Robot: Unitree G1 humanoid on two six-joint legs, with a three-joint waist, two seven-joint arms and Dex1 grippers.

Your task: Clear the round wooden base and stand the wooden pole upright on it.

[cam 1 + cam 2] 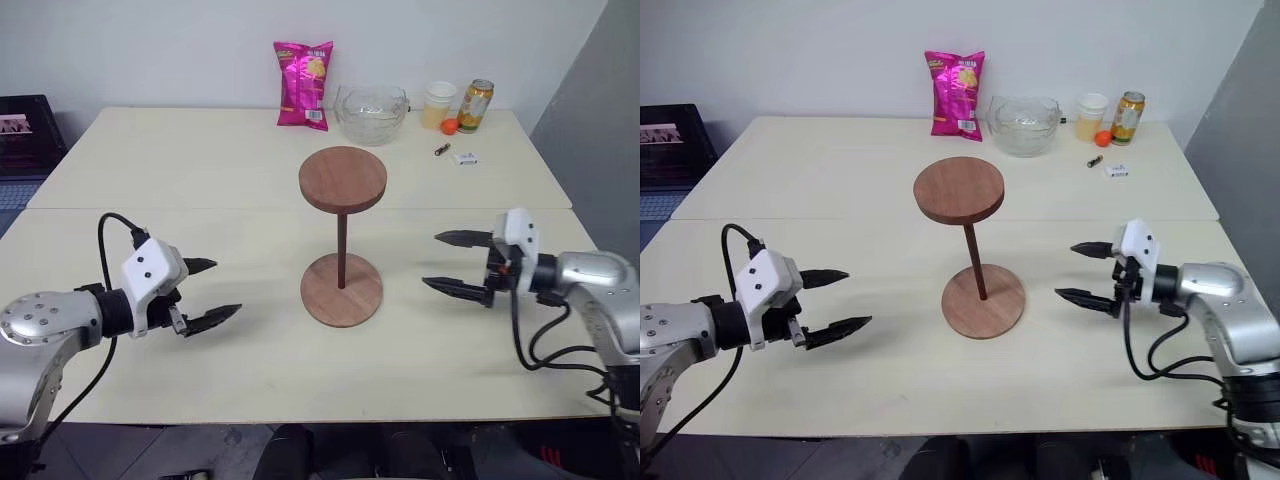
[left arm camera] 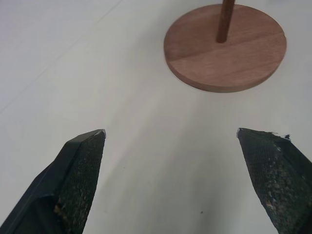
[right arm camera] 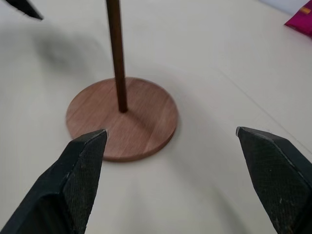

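The round wooden base lies flat in the middle of the cream table. The wooden pole stands upright in its centre, its fixed reddish-brown disc on top. Nothing else rests on the base. My left gripper hovers open to the left of the base, well apart from it. My right gripper hovers open to the right, also apart, holding nothing. The left wrist view shows the base ahead between the fingers; in the right wrist view the base and pole stand just beyond the fingertips.
At the back of the table stand a pink snack bag, a glass bowl, a cup, a can, a small orange thing and a small white item. A table seam runs across behind the stand.
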